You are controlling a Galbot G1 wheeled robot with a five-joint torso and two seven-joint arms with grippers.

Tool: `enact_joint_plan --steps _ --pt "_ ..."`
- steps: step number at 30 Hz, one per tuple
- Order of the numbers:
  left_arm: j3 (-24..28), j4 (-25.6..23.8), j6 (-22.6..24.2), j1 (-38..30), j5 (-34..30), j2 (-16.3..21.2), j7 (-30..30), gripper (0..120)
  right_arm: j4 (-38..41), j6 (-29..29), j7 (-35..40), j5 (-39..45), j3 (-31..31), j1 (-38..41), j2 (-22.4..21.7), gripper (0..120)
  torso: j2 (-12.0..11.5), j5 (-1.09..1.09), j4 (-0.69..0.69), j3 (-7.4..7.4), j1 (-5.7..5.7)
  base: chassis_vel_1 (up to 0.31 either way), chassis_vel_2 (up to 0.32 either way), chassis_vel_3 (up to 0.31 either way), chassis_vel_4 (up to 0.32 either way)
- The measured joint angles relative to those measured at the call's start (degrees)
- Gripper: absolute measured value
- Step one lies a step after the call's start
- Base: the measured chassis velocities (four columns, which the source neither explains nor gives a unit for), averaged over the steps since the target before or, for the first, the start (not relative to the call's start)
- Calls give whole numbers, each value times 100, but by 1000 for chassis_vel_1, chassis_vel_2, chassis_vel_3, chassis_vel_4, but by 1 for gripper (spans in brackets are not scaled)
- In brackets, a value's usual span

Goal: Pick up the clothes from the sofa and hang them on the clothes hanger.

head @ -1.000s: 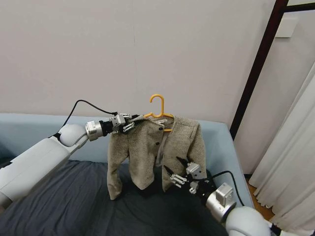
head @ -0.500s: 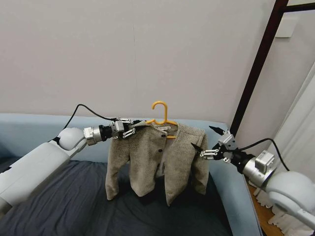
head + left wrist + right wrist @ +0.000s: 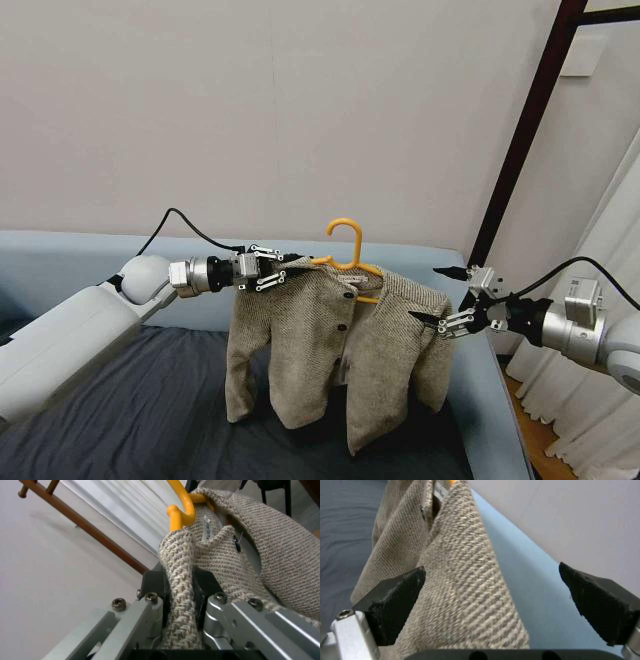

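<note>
Left arm stretched level, left gripper [image 3: 270, 272] clamped on the shoulder of the cardigan [image 3: 330, 340], which hangs on the hanger [image 3: 348, 240]. The right gripper [image 3: 425, 293], fingers spread, hovers beside the other shoulder.

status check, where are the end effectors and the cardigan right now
Holding: left end effector shut on cardigan shoulder, above sofa. Open: right end effector, astride other shoulder. Garment on orange hanger, hook free. Nothing in the way.

readable text: none | neck tag [image 3: 206, 527] in cardigan [image 3: 280, 543]: print illegible
</note>
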Motion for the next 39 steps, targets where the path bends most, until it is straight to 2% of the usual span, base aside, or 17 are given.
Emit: enact_joint_plan --steps 4,8,13,16,17,26,29,38,39 --pt "-9 -88 -7 95 21 -38 14 10 -6 -119 -17 14 -160 107 140 96 0 0 0 0 0 0 0 0 0" --pt "-21 -185 -7 155 21 -66 22 10 -3 -303 -14 22 -324 232 372 79 0 1 2 0 0 0 0 0 0" --pt "-21 -230 -5 172 23 -67 36 10 7 -325 -18 60 -329 190 360 67 0 0 2 0 0 0 0 0 0" --pt "-52 -268 -3 224 24 -38 48 10 9 -322 -48 59 -326 159 317 50 0 0 0 0 0 0 0 0 0" --pt "-52 -268 -3 224 24 -38 48 10 9 -322 -48 59 -326 159 317 50 0 0 0 0 0 0 0 0 0" --pt "-163 -306 -30 391 58 0 56 10 113 -260 -111 70 -316 110 233 14 0 0 1 0 0 0 0 0 0" --pt "-165 -323 -31 408 68 20 28 10 150 -254 -144 68 -307 99 212 10 0 -1 1 0 0 0 0 0 0" --pt "-97 -452 1 407 133 146 -335 11 145 -180 -148 83 -297 74 223 10 0 0 1 0 0 0 0 0 0" --pt "-97 -459 1 428 154 172 -442 14 139 -157 -148 87 -296 62 222 10 0 -1 1 0 0 0 0 0 0"
